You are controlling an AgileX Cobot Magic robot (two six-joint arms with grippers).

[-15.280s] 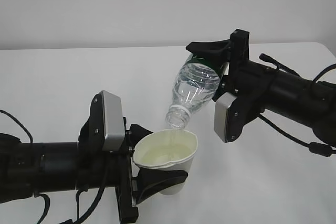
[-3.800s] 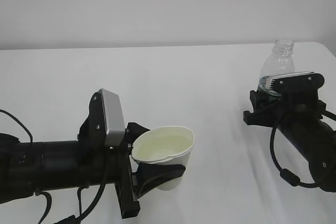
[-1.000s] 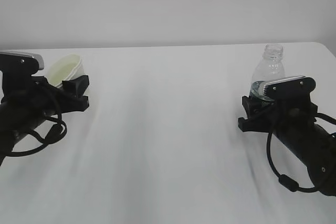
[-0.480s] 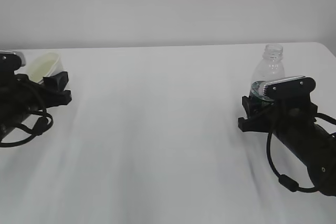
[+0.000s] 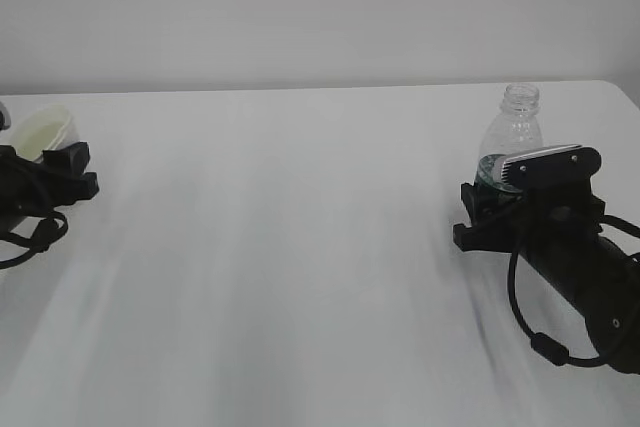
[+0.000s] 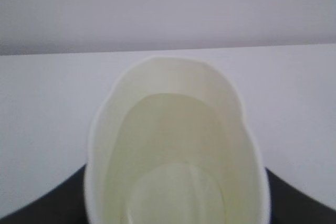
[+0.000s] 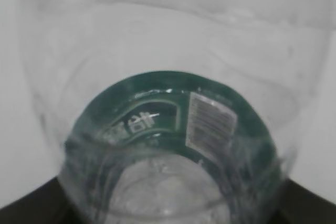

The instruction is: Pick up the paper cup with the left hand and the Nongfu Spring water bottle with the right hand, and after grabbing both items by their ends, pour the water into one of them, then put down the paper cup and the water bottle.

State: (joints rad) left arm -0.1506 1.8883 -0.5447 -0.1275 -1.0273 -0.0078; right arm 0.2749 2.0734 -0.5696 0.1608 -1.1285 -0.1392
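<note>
Exterior view, white table (image 5: 300,247): left hand (image 5: 45,182) at the far left edge, fingers closed around the paper cup (image 5: 40,132); right hand (image 5: 520,209) at the right, fingers closed around the lower body of the water bottle (image 5: 515,137), which stands upright, neck uncapped. Left wrist view: cup (image 6: 176,150) squeezed oval, pale water (image 6: 168,177) inside. Right wrist view: bottle (image 7: 168,124) fills the frame, green label facing the lens
</note>
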